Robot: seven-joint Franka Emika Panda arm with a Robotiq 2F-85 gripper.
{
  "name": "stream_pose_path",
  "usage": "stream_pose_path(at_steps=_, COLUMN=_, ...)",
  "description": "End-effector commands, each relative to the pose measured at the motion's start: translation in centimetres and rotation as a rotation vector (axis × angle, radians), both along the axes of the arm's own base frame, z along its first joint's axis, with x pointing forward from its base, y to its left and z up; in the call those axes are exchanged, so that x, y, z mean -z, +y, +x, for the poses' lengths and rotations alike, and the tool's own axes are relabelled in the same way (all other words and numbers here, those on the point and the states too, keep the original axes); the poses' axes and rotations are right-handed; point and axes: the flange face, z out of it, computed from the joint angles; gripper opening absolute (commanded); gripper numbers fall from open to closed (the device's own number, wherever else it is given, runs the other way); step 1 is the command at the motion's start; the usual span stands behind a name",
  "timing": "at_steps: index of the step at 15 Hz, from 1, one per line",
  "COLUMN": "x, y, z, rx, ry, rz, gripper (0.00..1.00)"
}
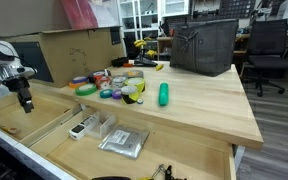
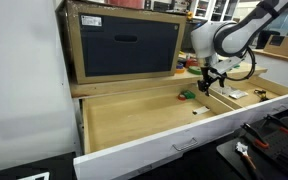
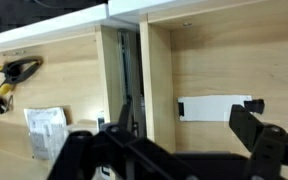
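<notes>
My gripper (image 1: 26, 104) (image 2: 206, 86) hangs open over a wide wooden drawer (image 1: 44, 125) (image 2: 134, 118), holding nothing. In the wrist view the gripper (image 3: 164, 145) shows as two dark fingers (image 3: 252, 128) spread far apart at the bottom. Just beyond them a flat white rectangular piece (image 3: 214, 107) with a dark end lies on the drawer floor. A wooden divider (image 3: 124, 70) runs up the drawer to the left of that piece. In an exterior view a small green thing (image 2: 187, 96) lies on the drawer floor below the gripper.
A clear bag with papers (image 1: 122, 142) (image 3: 46, 130) and a yellow-and-black spring clamp (image 3: 12, 78) lie in other drawer sections. On the tabletop (image 1: 199, 105) stand tape rolls (image 1: 84, 88), a green cylinder (image 1: 164, 94), a dark basket (image 1: 204, 45) and a cardboard box (image 1: 79, 50).
</notes>
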Motion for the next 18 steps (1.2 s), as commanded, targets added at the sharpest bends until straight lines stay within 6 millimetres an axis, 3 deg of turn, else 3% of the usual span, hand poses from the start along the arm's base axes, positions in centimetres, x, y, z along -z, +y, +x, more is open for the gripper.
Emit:
stream_pose_path(at_steps=1, x=2.0, y=1.0, z=1.6, rx=-0.094, ry=-0.055, rz=-0.052, gripper=1.0)
stream_pose_path(at_steps=10, x=1.8, y=4.4, z=3.4, rx=-0.382, ry=-0.099, rz=-0.059, gripper=1.0)
stream_pose_path(at_steps=18, x=1.0, y=2.0, z=5.2, rx=-0.726, ry=0.097, rz=0.016, gripper=1.0)
